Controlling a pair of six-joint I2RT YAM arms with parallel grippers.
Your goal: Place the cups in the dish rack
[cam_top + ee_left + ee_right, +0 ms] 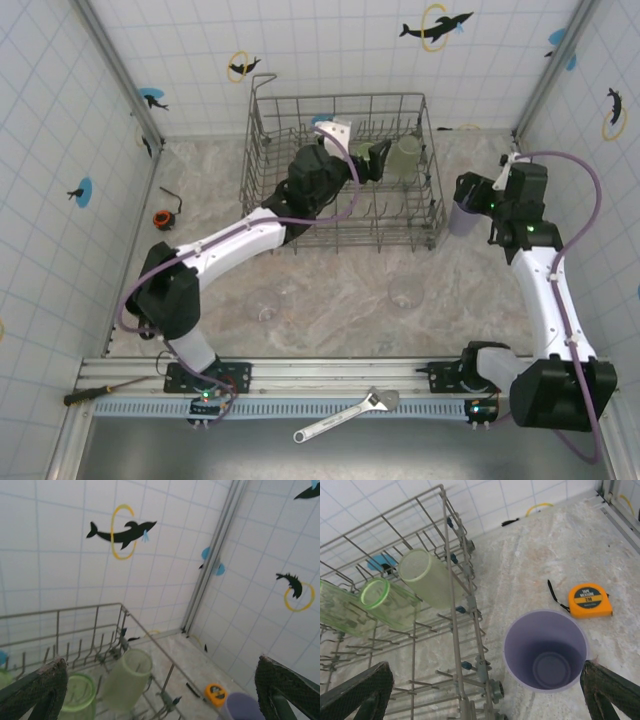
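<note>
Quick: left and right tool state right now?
Left tool: open, holding nothing.
Right tool: open, holding nothing, lavender cup just ahead of it.

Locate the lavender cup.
In the right wrist view, the lavender cup stands upright on the table just right of the dish rack, near the orange tape measure.
</note>
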